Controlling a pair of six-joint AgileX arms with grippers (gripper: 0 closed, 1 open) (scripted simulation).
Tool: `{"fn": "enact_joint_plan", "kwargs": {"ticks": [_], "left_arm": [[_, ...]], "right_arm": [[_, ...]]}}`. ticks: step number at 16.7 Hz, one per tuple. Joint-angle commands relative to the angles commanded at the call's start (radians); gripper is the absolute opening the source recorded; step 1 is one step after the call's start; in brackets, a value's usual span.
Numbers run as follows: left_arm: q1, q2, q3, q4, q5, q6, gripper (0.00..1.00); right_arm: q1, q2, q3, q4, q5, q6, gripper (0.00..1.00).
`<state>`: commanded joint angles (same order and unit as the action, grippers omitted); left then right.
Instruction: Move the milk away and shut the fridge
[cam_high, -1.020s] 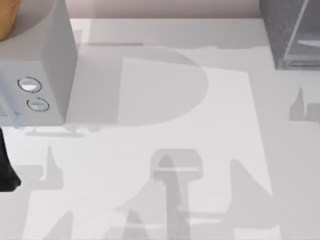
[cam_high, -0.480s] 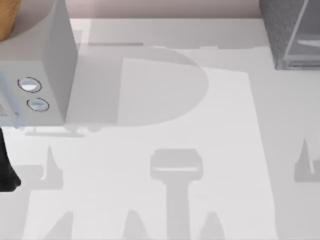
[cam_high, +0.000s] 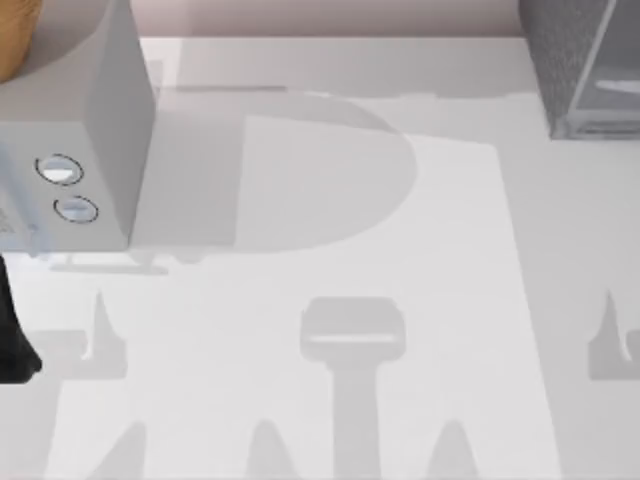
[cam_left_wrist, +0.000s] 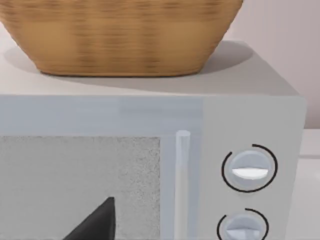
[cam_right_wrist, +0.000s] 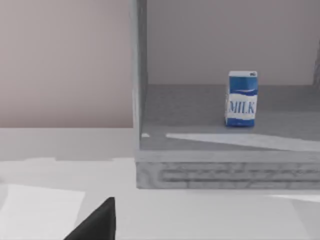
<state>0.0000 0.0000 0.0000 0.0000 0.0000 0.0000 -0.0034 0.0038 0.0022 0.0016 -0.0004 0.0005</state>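
The shadow of my right arm on the table (cam_high: 320, 300) lay just below the fridge (cam_high: 575, 60) 1 second ago. It has since slid down the right side toward the near edge, and over the last half second it has barely moved. I take that to mean the arm has drawn back from the fridge, with the milk left inside.

From my right wrist, the milk (cam_right_wrist: 241, 98) stands upright on the grey floor inside the open fridge, set well back from the front lip. My right gripper (cam_right_wrist: 97, 222) hangs low over the table, well apart from the carton and off to one side of it. I cannot tell whether it is apart or together. Only shutting the fridge looks undone to me.

My left gripper (cam_left_wrist: 97, 222) is parked facing the light grey box with 2 dials (cam_high: 90, 120) at the table's left, and I cannot tell its state either. A woven basket (cam_left_wrist: 120, 35) sits on top of that box. Between my right gripper and the carton, are the fridge's raised front lip and side wall.
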Motion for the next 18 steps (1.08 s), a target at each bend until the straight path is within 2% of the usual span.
{"fn": "enact_joint_plan", "kwargs": {"ticks": [4,7,18], "left_arm": [[0.0,0.0,0.0,0.0,0.0,0.0,1.0],[0.0,0.0,0.0,0.0,0.0,0.0,1.0],[0.0,0.0,0.0,0.0,0.0,0.0,1.0]], "right_arm": [[0.003,-0.052,0.043,-0.066,-0.003,0.0,1.0],[0.006,-0.156,0.129,-0.226,-0.004,-0.002,1.0],[0.005,-0.661,0.543,-1.195,0.005,-0.015,1.0]]}}
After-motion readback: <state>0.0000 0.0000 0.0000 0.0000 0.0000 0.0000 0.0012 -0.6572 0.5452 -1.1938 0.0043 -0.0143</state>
